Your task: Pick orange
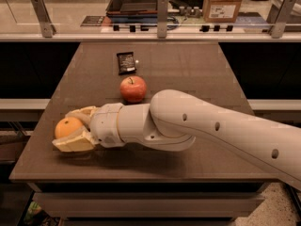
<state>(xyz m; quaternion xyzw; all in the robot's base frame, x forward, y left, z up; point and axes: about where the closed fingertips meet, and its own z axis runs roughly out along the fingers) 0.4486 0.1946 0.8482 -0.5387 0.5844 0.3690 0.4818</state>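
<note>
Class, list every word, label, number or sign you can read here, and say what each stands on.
No text can be read.
White label on the cardboard box: too blurred to read.
Print on the dark packet: too blurred to read.
The gripper, closed around the orange at the left front of the table, shows no lettering.
</note>
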